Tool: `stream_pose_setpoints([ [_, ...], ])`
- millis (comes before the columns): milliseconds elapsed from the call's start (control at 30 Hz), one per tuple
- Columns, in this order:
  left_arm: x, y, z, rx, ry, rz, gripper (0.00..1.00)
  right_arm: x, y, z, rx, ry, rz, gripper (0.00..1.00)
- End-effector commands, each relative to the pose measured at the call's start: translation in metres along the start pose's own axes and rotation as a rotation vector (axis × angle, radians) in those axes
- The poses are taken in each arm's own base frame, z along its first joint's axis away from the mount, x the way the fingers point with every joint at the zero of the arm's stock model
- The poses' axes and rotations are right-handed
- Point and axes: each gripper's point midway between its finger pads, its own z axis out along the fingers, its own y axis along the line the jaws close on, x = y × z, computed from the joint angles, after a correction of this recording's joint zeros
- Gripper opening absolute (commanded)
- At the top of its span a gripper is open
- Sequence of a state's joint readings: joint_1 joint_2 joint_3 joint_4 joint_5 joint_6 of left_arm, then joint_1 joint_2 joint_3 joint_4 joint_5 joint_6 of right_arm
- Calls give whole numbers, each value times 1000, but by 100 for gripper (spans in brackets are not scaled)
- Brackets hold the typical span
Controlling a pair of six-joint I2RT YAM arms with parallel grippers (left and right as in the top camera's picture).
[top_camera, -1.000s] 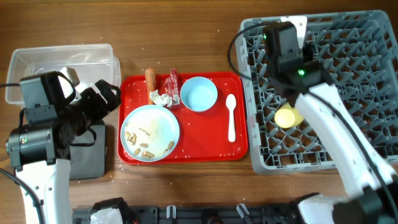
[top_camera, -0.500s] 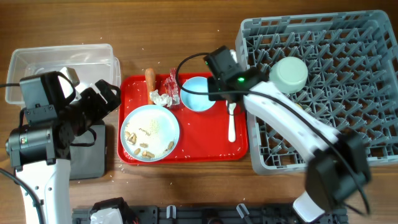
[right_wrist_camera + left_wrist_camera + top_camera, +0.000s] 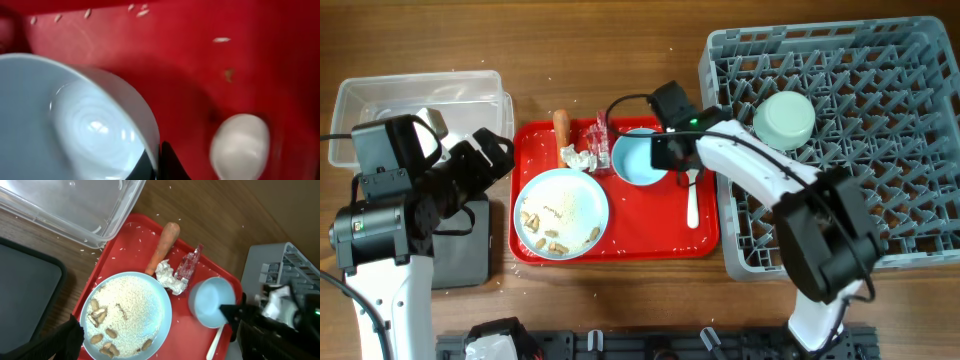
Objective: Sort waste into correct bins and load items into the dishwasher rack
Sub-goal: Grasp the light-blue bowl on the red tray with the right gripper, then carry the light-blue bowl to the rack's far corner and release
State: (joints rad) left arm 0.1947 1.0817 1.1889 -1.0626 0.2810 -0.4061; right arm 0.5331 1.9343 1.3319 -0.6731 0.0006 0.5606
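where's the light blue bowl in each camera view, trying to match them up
Overhead: the light blue bowl is at frame centre, on the upper part of the red tray.
Left wrist: lower right of centre, right of the plate.
Right wrist: it fills the lower left.
Shared landmark: the white spoon, close by the bowl in all three views.

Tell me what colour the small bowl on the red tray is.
The bowl is light blue, clearest in the left wrist view.
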Motion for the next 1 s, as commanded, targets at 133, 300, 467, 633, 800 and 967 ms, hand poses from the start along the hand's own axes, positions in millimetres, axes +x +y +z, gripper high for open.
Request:
stream_pose_setpoints([
  [133,-6,-1,-4,-3,-22,-5,100,-76,-92,-185,327,-563,91,4],
  [300,-6,-1,-4,-3,-22,-5,100,-76,-186,-297,862,-863,264,4],
  [467,-6,-1,-4,-3,-22,-5,100,-67,-250,-332,1203,-864,387,4],
  [633,-6,-1,-4,-3,-22,-6,100,-68,-312,-308,1356,-676,409,4],
  [800,-6,-1,-4,-3,-22,-5,100,-76,-361,-275,1414,-505,379,4],
  [967,-6,-1,-4,-3,-22,-6,100,-84,-383,-238,1404,-394,311,4],
])
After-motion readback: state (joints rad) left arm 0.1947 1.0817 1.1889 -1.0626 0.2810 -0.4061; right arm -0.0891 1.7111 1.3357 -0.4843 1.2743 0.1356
